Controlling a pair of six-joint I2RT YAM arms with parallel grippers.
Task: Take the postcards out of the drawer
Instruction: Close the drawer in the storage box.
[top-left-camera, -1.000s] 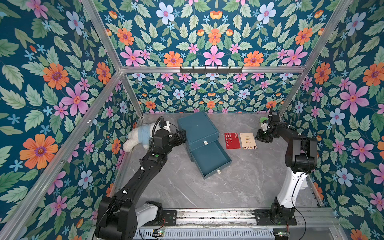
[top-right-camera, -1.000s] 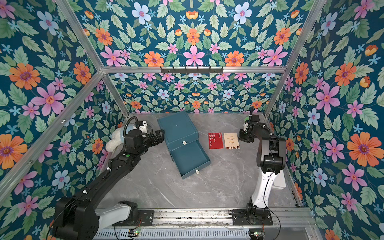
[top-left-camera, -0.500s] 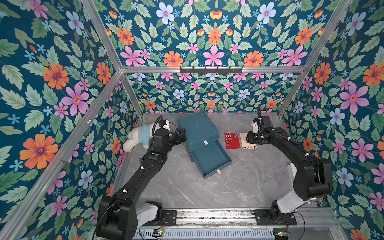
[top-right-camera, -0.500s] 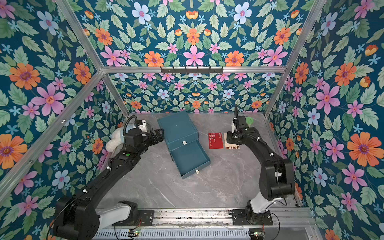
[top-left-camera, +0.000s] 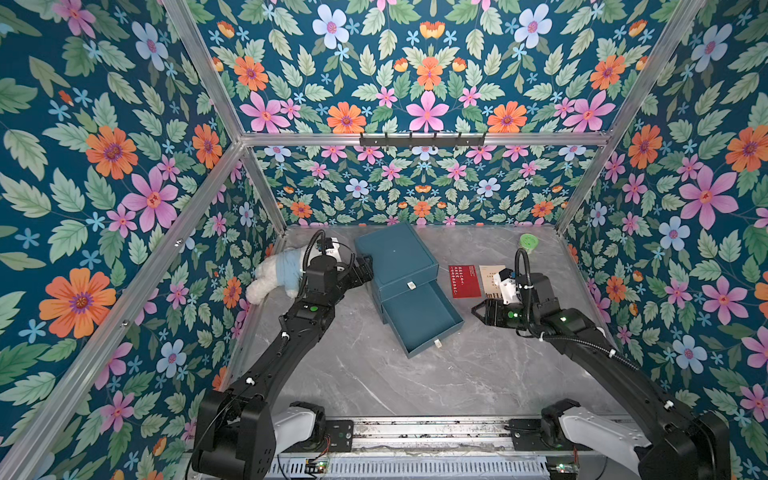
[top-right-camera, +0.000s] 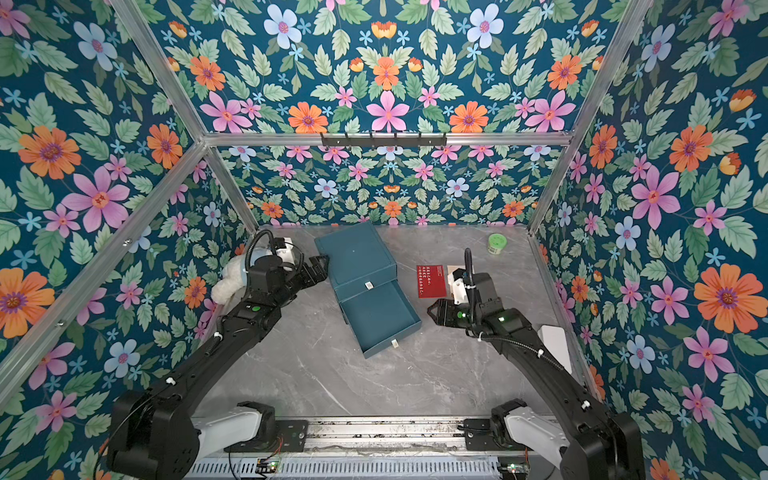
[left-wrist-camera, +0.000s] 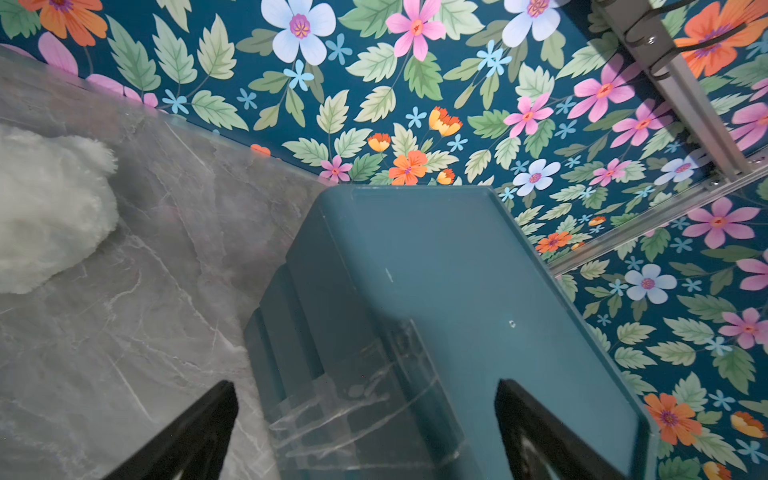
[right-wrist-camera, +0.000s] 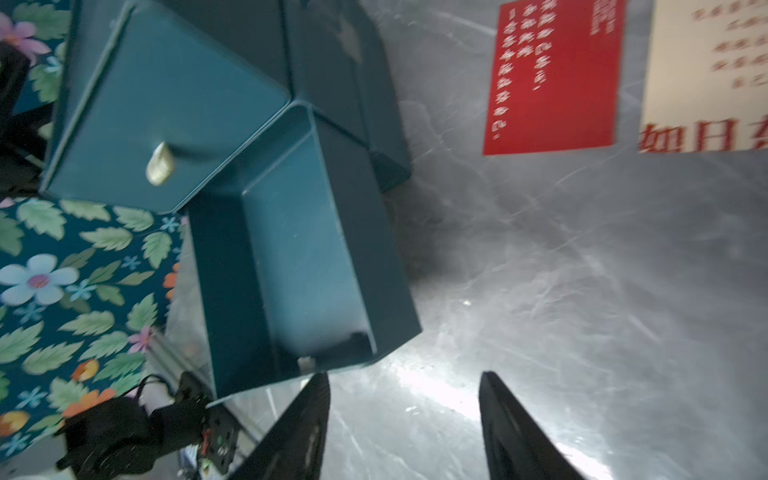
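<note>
Two postcards lie flat on the table right of the teal drawer box (top-left-camera: 395, 253): a red postcard (top-left-camera: 464, 281) (right-wrist-camera: 552, 79) and a cream postcard (top-left-camera: 489, 275) (right-wrist-camera: 706, 70), which my right wrist partly covers in both top views. The lower drawer (top-left-camera: 419, 318) (right-wrist-camera: 291, 270) is pulled out and its inside looks bare. My right gripper (top-left-camera: 476, 311) (right-wrist-camera: 404, 376) hangs open over bare table, just right of the drawer and nearer than the cards. My left gripper (top-left-camera: 366, 266) (left-wrist-camera: 365, 386) is wide open, at the middle of the box's (left-wrist-camera: 436, 270) left side.
A white plush toy in blue (top-left-camera: 276, 274) (left-wrist-camera: 45, 208) lies against the left wall behind my left wrist. A green-lidded jar (top-left-camera: 528, 241) stands in the back right corner. A black hook rail (top-left-camera: 422, 139) runs along the back wall. Floral walls enclose three sides.
My right arm has swung from the back right corner, over the cards, to the drawer's right side, and its jaws have widened. The left arm, box and cards are unmoved.
</note>
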